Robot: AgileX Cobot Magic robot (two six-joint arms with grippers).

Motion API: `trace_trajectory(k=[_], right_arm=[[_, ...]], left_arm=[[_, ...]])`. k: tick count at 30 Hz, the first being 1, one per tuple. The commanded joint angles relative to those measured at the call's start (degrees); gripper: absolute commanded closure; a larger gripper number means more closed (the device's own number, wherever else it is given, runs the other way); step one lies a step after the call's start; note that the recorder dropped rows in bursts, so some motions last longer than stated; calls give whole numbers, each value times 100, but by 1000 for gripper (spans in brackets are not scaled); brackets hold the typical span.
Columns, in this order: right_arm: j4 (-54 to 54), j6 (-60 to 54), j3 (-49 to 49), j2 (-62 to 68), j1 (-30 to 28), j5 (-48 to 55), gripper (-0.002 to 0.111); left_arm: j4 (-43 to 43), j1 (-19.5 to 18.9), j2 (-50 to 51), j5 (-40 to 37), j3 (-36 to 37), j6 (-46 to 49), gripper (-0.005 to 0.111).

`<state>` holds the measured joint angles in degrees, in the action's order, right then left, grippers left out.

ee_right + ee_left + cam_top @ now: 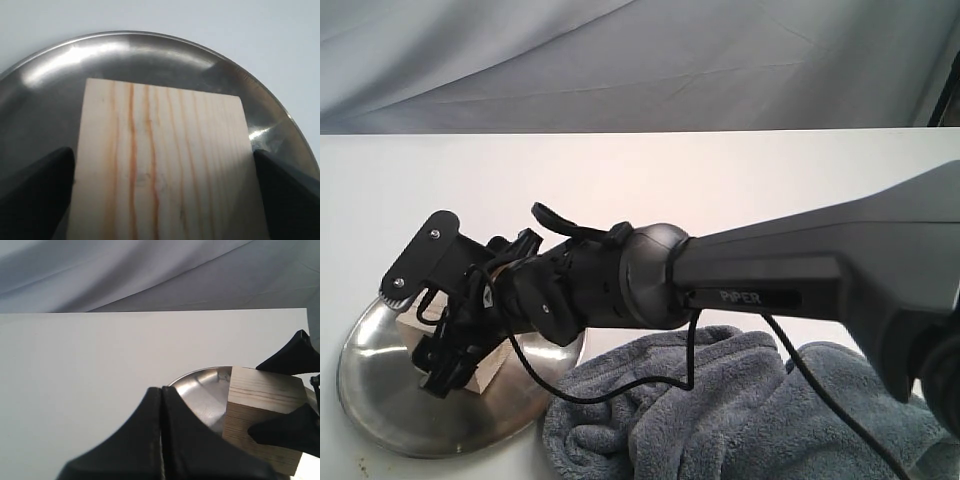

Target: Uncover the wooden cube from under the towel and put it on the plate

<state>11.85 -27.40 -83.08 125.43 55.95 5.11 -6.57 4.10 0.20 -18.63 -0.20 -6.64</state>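
Note:
The wooden cube (160, 160), pale with brown grain lines, is down on the middle of the shiny steel plate (125, 55). My right gripper (455, 335) reaches across to the left side and is shut on the cube, one black finger (35, 190) against each side. In the exterior view the cube (495, 365) shows only in part behind the gripper, above the plate (380, 400). My left gripper (162, 390) is shut on nothing, held up above the table. The dark-grey towel (740, 420) lies bunched to the plate's right.
The white table (650, 180) stretches back to a grey cloth backdrop (620, 60). The right arm's long black body (820, 280) and its cable (690, 350) hang over the towel. White tabletop (75, 380) lies left of the plate.

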Motion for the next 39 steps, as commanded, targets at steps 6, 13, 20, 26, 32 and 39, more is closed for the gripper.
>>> trace_trajectory(k=[6, 13, 20, 26, 32, 39], right_arm=[[-224, -97, -72, -83, 9, -217, 3], [-370, -109, -72, -1049, 9, 355, 3], [-984, -52, -72, -2607, -58, 1572, 14], [-1139, 208, -72, -3760, -518, 2611, 15], [-1294, 840, -72, -4627, -1099, 3643, 42], [-1585, 862, -72, -5513, -1342, 4765, 90]], left_arm=[[-1, 17, -20, 58, 20, -13, 107], [-1, 17, -20, 58, 20, -25, 107], [-1, 17, -20, 58, 20, -14, 107], [-1, 17, -20, 58, 20, -27, 107], [-1, 17, -20, 58, 20, -27, 107], [-1, 17, -20, 58, 20, -12, 107]])
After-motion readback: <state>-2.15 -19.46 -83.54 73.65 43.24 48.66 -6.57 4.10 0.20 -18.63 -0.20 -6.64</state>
